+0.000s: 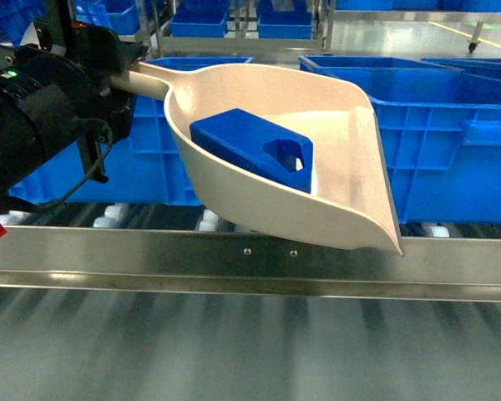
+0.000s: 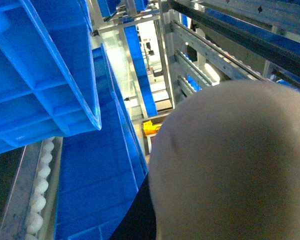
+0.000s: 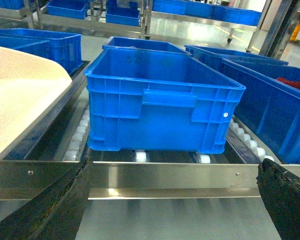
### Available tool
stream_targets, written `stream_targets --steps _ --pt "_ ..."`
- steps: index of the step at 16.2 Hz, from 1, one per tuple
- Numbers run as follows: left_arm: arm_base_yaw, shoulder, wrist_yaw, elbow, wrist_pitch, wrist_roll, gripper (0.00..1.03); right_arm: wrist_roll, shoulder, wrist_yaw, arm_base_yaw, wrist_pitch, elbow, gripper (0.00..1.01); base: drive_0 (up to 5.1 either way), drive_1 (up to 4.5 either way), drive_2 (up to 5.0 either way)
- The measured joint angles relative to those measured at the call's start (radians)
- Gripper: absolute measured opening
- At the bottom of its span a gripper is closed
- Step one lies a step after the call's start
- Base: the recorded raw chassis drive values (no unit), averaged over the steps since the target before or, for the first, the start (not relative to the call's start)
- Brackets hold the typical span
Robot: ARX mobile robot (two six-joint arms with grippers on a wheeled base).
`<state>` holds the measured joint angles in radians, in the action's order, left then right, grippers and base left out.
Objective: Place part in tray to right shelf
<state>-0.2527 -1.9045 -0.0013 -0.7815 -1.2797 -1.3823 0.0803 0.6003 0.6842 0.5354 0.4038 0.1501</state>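
Blue part (image 1: 252, 148) is lying inside the cream tray (image 1: 351, 213), handle hole pointing right, tray tilting down toward the right shelf (image 1: 250, 255) rail. Tray's handle is running left into the left claw (image 1: 117, 75), which looks clamped on it. The right claw (image 3: 175, 200) is hanging wide open and empty, facing a blue crate (image 3: 155, 100), well right of the part.

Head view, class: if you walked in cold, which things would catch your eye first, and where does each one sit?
First, the big cream tray tilted in mid-air at the centre, above the right shelf's shiny front rail, with the left arm at its handle. Next, the bright-blue part lying inside the tray, its handle hole facing the camera. Behind them, large blue crates stand on the shelf's white rollers.
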Motion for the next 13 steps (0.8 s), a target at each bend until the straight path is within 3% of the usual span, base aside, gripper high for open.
stream_targets --steps 1,2,3,4,8,10,11,13 --pt "-0.004 0.027 -0.033 -0.010 0.118 0.014 0.13 0.000 0.000 0.000 0.000 0.000 0.000 0.98 0.0 0.00 0.0" --pt "-0.008 0.083 -0.092 -0.014 0.285 0.086 0.13 0.000 0.000 0.000 0.000 0.000 0.000 0.98 0.0 0.00 0.0" --pt "-0.008 0.120 -0.093 -0.014 0.333 0.127 0.13 0.000 0.000 0.000 0.000 0.000 0.000 0.98 0.0 0.00 0.0" --pt "-0.008 0.148 -0.083 -0.014 0.292 0.151 0.13 0.000 0.000 0.000 0.000 0.000 0.000 0.98 0.0 0.00 0.0" --pt "0.001 0.197 -0.066 -0.024 0.238 0.132 0.13 0.000 0.000 0.000 0.000 0.000 0.000 0.98 0.0 0.00 0.0" --pt "0.030 0.221 -0.090 -0.075 0.301 0.097 0.13 0.000 0.000 0.000 0.000 0.000 0.000 0.98 0.0 0.00 0.0" --pt "0.096 0.234 -0.184 -0.167 0.343 0.063 0.13 0.000 0.000 0.000 0.000 0.000 0.000 0.98 0.0 0.00 0.0" --pt "0.139 0.233 -0.261 -0.245 0.413 0.059 0.13 0.000 0.000 0.000 0.000 0.000 0.000 0.98 0.0 0.00 0.0"
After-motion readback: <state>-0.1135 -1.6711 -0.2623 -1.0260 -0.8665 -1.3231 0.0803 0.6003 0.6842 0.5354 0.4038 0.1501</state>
